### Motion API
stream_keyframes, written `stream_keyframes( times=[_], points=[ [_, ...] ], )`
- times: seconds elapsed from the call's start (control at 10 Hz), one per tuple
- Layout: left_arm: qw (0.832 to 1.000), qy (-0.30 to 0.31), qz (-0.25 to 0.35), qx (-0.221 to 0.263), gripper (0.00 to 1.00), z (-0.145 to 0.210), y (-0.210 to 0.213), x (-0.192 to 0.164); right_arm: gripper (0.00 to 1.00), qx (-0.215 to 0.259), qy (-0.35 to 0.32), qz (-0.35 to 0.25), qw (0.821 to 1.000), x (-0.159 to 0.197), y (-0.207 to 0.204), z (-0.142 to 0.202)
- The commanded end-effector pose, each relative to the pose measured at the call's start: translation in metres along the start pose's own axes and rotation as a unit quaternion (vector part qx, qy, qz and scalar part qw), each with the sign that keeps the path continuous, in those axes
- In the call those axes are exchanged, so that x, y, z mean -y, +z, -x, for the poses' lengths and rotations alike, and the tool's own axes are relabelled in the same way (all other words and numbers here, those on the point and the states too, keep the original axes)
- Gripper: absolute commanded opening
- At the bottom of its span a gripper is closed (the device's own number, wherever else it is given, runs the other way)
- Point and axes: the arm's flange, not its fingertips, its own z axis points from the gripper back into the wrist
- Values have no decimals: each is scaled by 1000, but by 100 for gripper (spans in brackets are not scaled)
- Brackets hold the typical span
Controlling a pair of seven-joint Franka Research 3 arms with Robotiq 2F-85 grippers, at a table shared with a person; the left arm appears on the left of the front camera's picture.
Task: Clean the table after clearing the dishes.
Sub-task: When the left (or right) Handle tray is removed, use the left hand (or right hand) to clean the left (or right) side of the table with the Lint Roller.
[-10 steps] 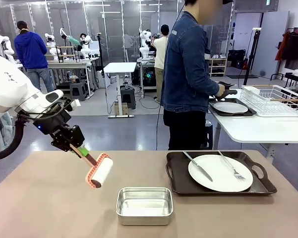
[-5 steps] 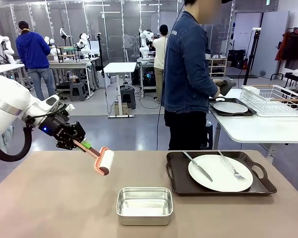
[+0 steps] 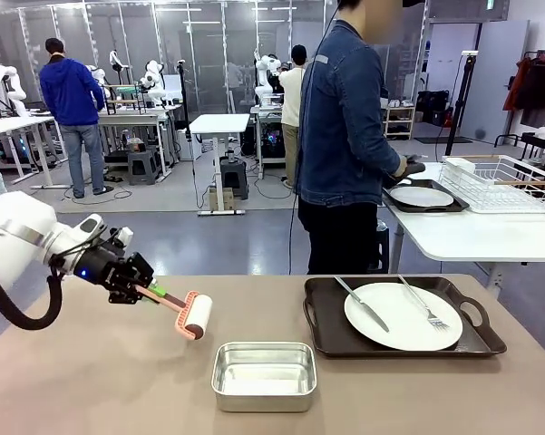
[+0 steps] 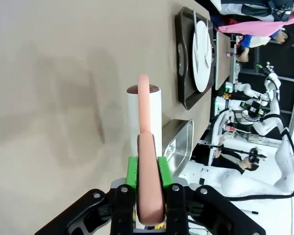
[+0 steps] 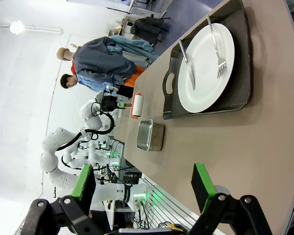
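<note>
- left claw (image 3: pixel 148 291) is clamped on the salmon-pink handle of a white lint roller (image 3: pixel 196 317), out over the beige-brown table (image 3: pixel 91 381) near its left edge; can't tell if the roll touches
- round white plate (image 3: pixel 403 317) with knife (image 3: pixel 363 304) and fork (image 3: pixel 426 306) sits on a dark handled tray (image 3: pixel 319 337) toward the far right corner, well apart from that claw; square steel pan (image 3: pixel 263 402) by the near edge between them
- right claw (image 5: pixel 143 176): jaws wide apart, nothing in them
</note>
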Motion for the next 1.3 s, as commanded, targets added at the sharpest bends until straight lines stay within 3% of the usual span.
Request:
stream_keyframes(
  times=[0.0,0.1,0.4,0.9,1.0,1.2],
  points=[
    [999,-1,46,18,21,-5,-2,-27,100,1,0,-1,1000,-3,0,1],
    [998,5,43,34,21,-4,-4,-45,100,1,0,-1,1000,-3,0,1],
    [999,-6,44,22,21,-5,14,-88,100,1,0,-1,1000,-3,0,1],
    [998,46,20,48,21,33,129,-151,100,1,0,-1,1000,-3,0,1],
    [992,63,-66,84,21,40,153,-153,100,1,0,-1,1000,-3,0,1],
    [985,53,-127,108,21,48,190,-135,100,1,0,-1,1000,-3,0,1]
  ],
)
